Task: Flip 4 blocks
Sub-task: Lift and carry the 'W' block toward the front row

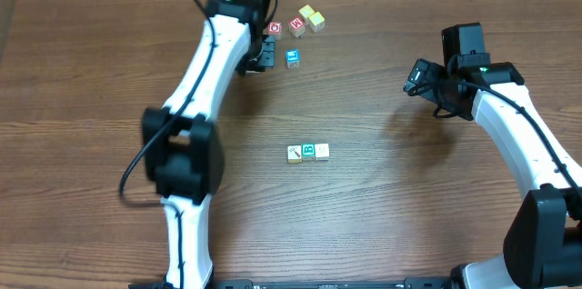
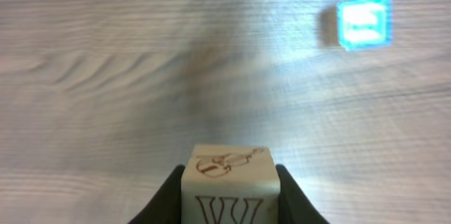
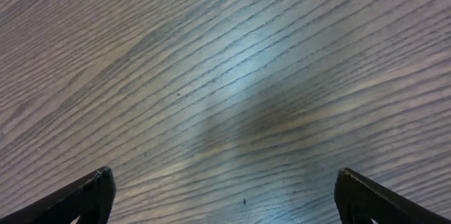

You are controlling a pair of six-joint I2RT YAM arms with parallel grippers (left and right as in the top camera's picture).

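Note:
My left gripper [image 1: 264, 53] is at the back of the table, shut on a pale cream block [image 2: 227, 182]. That block shows a brown letter W on the face toward the camera and a brown drawing on its top face, and the dark fingers [image 2: 169, 192] press both its sides above the wood. Three more blocks lie in a row at mid-table: a patterned one [image 1: 295, 154], a green-printed one [image 1: 308, 151] and a plain cream one [image 1: 321, 151]. My right gripper [image 1: 420, 78] hangs open at the right, with only bare wood between its fingertips [image 3: 99, 185].
A blue-faced cube [image 1: 293, 57] lies just right of the left gripper, also seen as the blue-faced cube [image 2: 363, 23] in the left wrist view. Behind it are two red-faced cubes [image 1: 275, 28] [image 1: 296, 25] and two yellowish cubes [image 1: 312, 18]. A black cable loops off the left arm.

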